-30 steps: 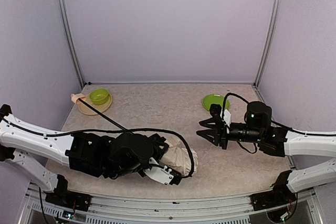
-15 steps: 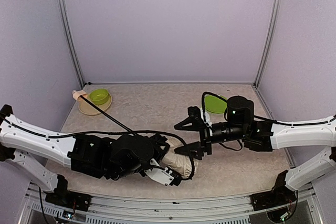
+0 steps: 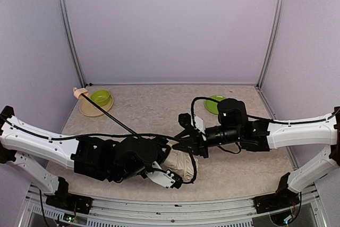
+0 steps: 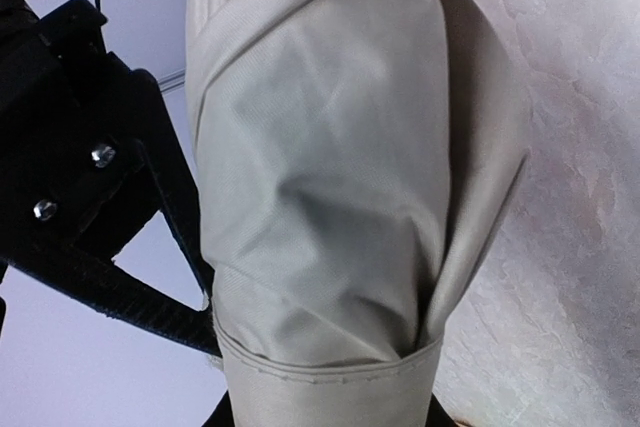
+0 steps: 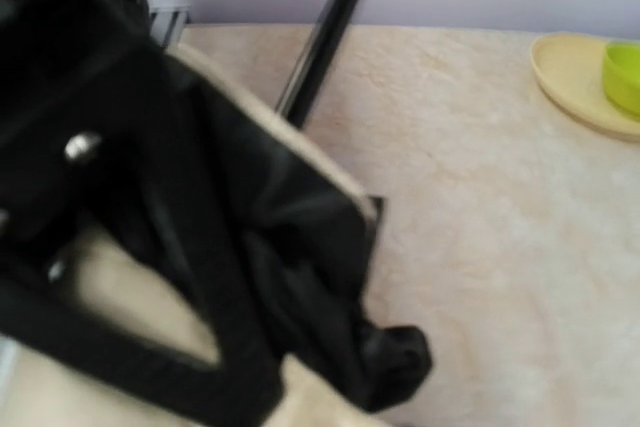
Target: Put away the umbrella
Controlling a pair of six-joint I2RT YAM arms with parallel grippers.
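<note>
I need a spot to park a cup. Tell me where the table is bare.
Bare: the table's far middle, between the green bowl and green plate, and its near right corner. Crowded: near centre, where the left gripper and right gripper meet at the umbrella.

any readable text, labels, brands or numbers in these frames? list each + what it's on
None: no text can be read in any view.
The umbrella fabric is plain, with no print or tag showing.
The green bowl and the tan plate under it are unmarked.
The right wrist view is too blurred to show any fine print.
</note>
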